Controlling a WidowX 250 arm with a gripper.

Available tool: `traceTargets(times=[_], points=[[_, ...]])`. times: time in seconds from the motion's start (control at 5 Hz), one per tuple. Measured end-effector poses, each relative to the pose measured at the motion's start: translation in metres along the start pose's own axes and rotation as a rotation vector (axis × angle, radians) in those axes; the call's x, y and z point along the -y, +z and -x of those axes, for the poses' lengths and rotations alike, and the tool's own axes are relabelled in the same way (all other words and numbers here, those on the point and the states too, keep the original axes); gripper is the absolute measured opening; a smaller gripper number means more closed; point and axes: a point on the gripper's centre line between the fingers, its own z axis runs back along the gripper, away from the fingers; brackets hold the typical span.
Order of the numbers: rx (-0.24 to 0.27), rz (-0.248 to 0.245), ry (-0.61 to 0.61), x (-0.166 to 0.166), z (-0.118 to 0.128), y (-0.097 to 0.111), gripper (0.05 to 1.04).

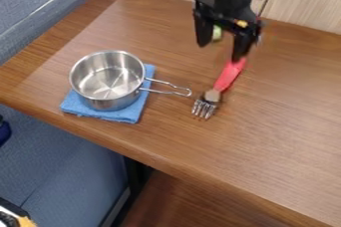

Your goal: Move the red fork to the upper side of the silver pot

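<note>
The silver pot (110, 102) is standing upright on a folded blue cloth (126, 115), which is probably serving as a mat, sparing the table (266, 141) and keeping the pot from sliding. The pot's wire handle (189, 92) is pointing right, taking up the space towards the fork, so a path round behind the pot is looking safer than one straight across. The red fork (229, 76) is lying slantwise to the right of the pot, just past that wire handle, its tines facing the near edge and its red grip running back and away from the pot. The gripper (220, 52) is hanging behind and to the right of the pot, fingers (202, 31) spread apart and holding nothing; one tip is overlapping the end of the grip in view, but whether it is touching, I cannot tell. The fork is needing a firm hold before going to the pot's upper side.
</note>
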Motion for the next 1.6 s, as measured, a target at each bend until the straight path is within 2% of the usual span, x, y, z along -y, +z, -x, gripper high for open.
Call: traceTargets(times=[0.4,0.6,0.8,1.0,1.2,1.6], points=[[-0.026,0.004,0.021,0.02,0.002,-0.013,0.999],[-0.039,0.027,0.036,0.025,-0.001,-0.026,0.999],[-0.046,0.024,0.062,0.025,-0.006,-0.03,0.945],[-0.038,0.015,0.074,0.024,-0.007,-0.031,0.657],[-0.04,0.005,0.076,0.022,-0.006,-0.031,0.415],[-0.046,0.017,0.089,0.024,-0.006,-0.031,0.408]])
